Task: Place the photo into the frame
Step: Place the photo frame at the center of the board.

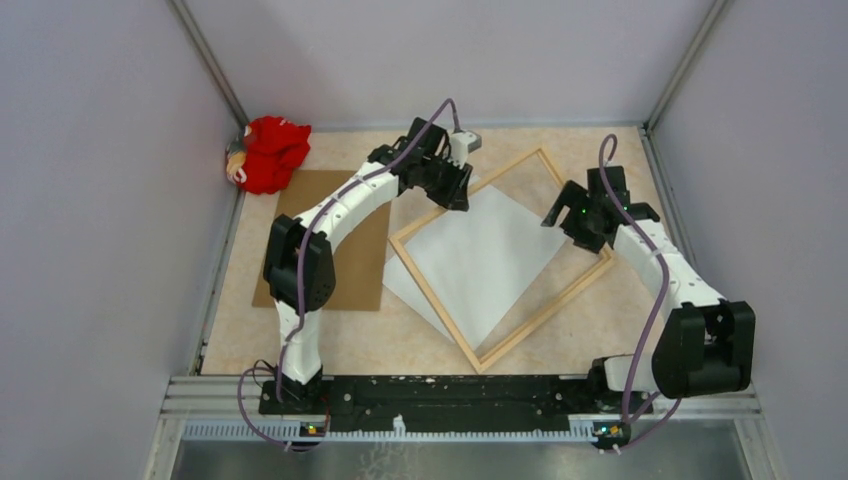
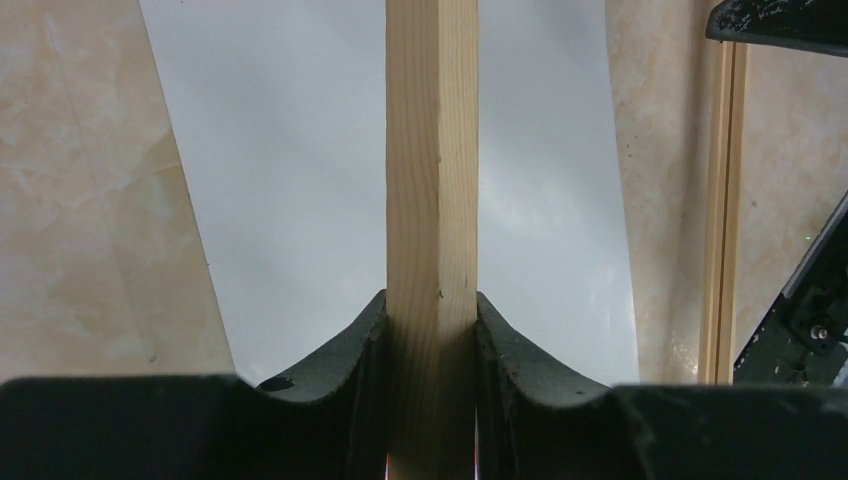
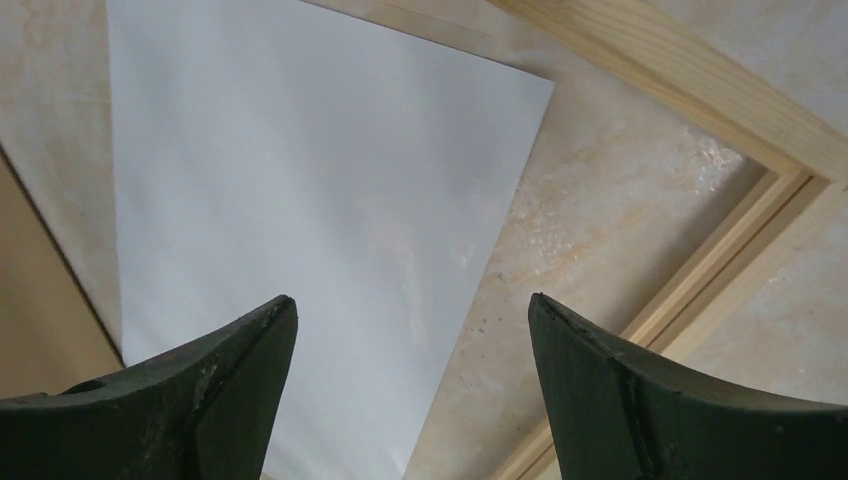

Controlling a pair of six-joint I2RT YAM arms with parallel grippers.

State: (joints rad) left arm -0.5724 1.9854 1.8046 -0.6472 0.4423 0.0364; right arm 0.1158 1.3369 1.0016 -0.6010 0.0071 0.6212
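The frame (image 1: 545,312), thin light wood, is held tilted like a diamond above the table. The photo (image 1: 490,250) lies beneath it, plain whitish back up, with one corner poking out under the frame's left bar. My left gripper (image 1: 458,195) is at the upper-left bar. In the left wrist view both fingers (image 2: 360,350) press against that wooden bar (image 2: 432,180), with the photo (image 2: 290,180) beneath. My right gripper (image 1: 565,218) hovers over the frame's right part. It stands open (image 3: 412,310) above the photo's edge (image 3: 300,200), near a frame corner (image 3: 700,80), holding nothing.
A flat brown backing board (image 1: 360,260) lies left of the frame, partly under the left arm. A red cloth bundle (image 1: 270,152) sits in the back left corner. Grey walls close in the table on three sides.
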